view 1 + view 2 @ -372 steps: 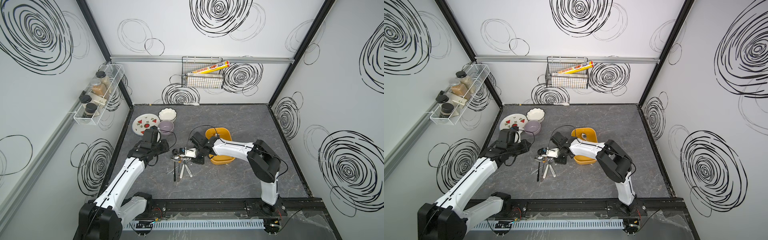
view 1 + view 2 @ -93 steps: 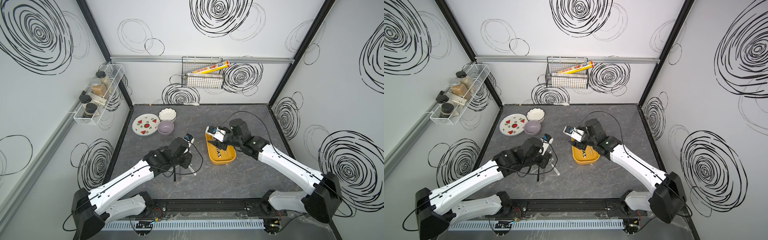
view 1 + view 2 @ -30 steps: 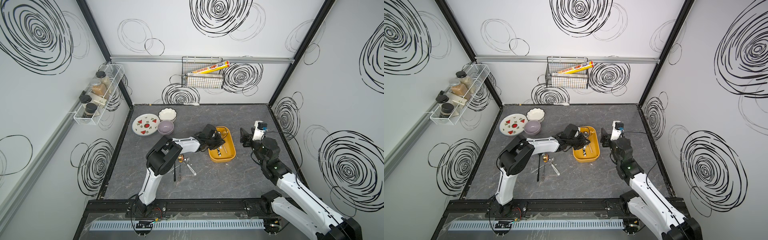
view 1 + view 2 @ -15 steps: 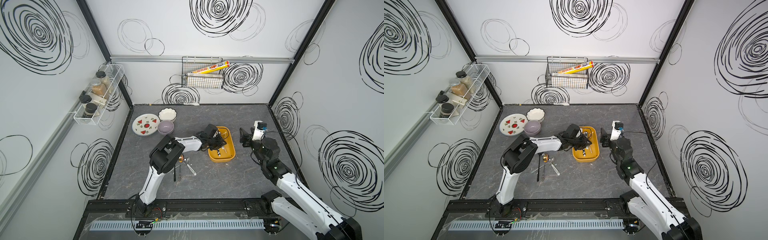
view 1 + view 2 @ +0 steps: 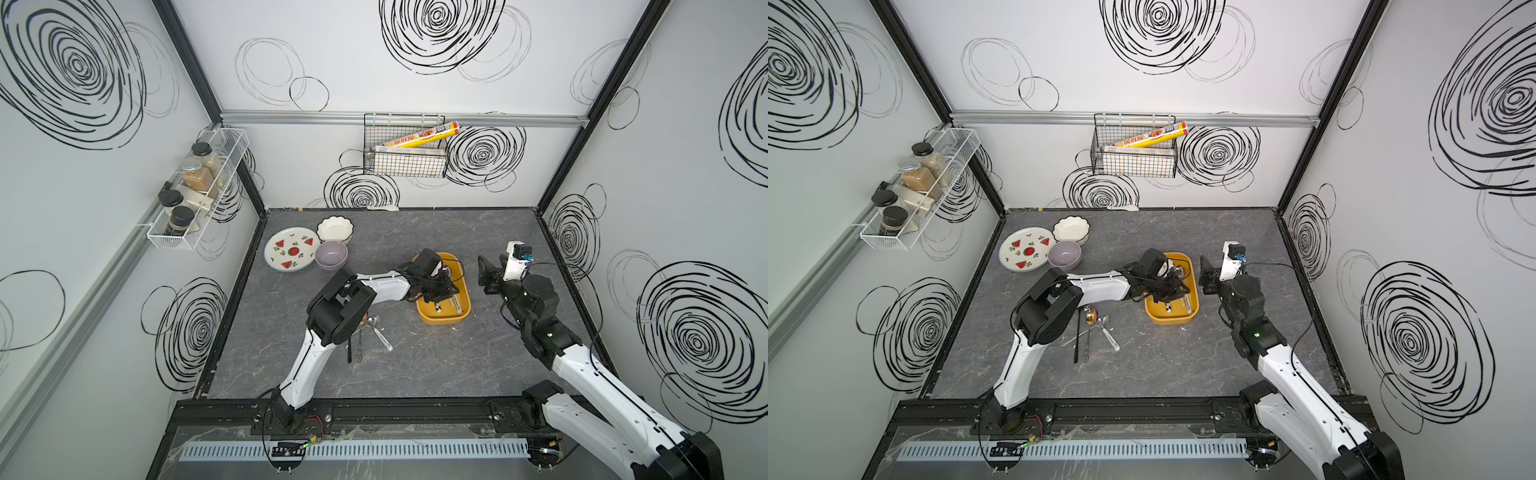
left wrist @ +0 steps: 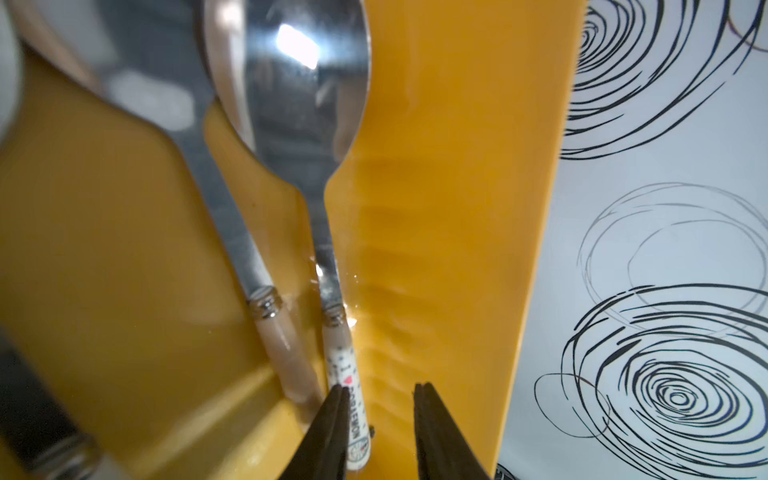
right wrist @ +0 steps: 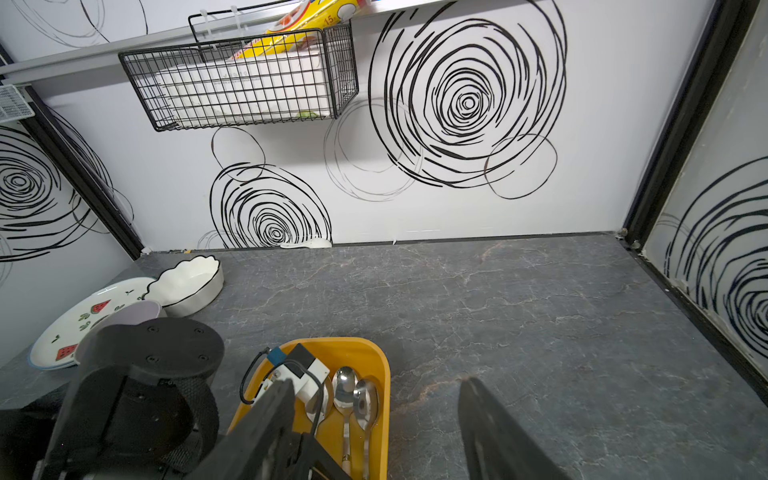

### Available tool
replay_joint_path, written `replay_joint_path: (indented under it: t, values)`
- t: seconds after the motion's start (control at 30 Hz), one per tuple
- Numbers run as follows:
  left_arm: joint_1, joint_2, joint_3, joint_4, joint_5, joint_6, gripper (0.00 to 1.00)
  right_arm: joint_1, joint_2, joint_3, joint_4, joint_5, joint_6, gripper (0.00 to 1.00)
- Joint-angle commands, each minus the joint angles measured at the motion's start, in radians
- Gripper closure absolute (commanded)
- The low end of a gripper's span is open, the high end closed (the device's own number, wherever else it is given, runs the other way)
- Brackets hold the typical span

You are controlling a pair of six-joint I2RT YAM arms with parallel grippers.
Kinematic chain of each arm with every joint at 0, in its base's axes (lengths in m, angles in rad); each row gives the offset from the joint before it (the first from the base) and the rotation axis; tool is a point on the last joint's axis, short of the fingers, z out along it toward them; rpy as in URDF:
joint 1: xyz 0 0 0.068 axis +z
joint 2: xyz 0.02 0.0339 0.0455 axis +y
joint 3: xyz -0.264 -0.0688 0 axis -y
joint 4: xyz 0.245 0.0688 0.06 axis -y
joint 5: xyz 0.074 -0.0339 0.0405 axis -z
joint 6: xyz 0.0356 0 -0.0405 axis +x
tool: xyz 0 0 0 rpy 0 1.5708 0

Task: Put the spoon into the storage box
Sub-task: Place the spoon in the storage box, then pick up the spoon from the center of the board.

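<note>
In a top view the left gripper (image 5: 439, 290) is hovering over the box (image 5: 440, 321). Left wrist: jaws are standing apart, the spoon (image 6: 322, 216) is lying in the box touching one finger (image 6: 332, 428), so it's risking getting dragged out. Right wrist: the right gripper (image 7: 374, 384) is gaping, empty.

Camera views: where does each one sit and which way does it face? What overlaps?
Top views: high at the front, looking down toward the back wall; left arm and right arm show in both.
Left wrist: close over the shallow yellow-orange plastic storage box, looking along two metal spoons inside; only the left fingers show.
Right wrist: raised beside the box, facing the back wall's black wire basket; right fingers and the left arm's wrist show.
Shared: box in all; spoons in both wrist views.
</note>
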Motion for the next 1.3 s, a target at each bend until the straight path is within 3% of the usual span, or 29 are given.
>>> replay_joint_path:
  t: [0.0,0.3,0.47,0.63,0.73,0.87,0.93,1.07,1.17,1.27]
  values:
    - [-0.003,0.005,0.035,-0.021,0.016,0.046,0.66,-0.003,0.001,-0.01,0.033,-0.005,0.01,0.33]
    - [0.009,-0.2,0.043,-0.157,-0.127,0.177,0.65,-0.003,-0.006,-0.001,0.021,0.002,0.008,0.33]
    - [0.106,-0.483,-0.15,-0.117,-0.204,0.218,0.65,-0.002,-0.01,0.04,-0.022,-0.061,-0.054,0.35]
    - [0.346,-0.832,-0.378,-0.232,-0.25,0.331,0.61,0.052,0.068,0.149,-0.123,-0.242,-0.073,0.38]
    - [0.548,-1.014,-0.485,-0.346,-0.264,0.44,0.58,0.191,0.209,0.285,-0.26,-0.256,-0.082,0.41]
    - [0.809,-1.198,-0.585,-0.485,-0.26,0.584,0.55,0.349,0.413,0.412,-0.384,-0.273,0.022,0.41]
    - [0.818,-1.281,-0.625,-0.528,-0.363,0.592,0.51,0.429,0.507,0.453,-0.421,-0.276,0.076,0.43]
    - [0.809,-1.393,-0.711,-0.519,-0.365,0.592,0.5,0.558,0.686,0.539,-0.499,-0.206,0.116,0.43]
    - [0.81,-1.425,-0.734,-0.54,-0.438,0.608,0.5,0.603,0.8,0.59,-0.546,-0.206,0.144,0.43]
    - [0.809,-1.466,-0.754,-0.517,-0.423,0.609,0.5,0.634,0.875,0.607,-0.548,-0.22,0.157,0.43]
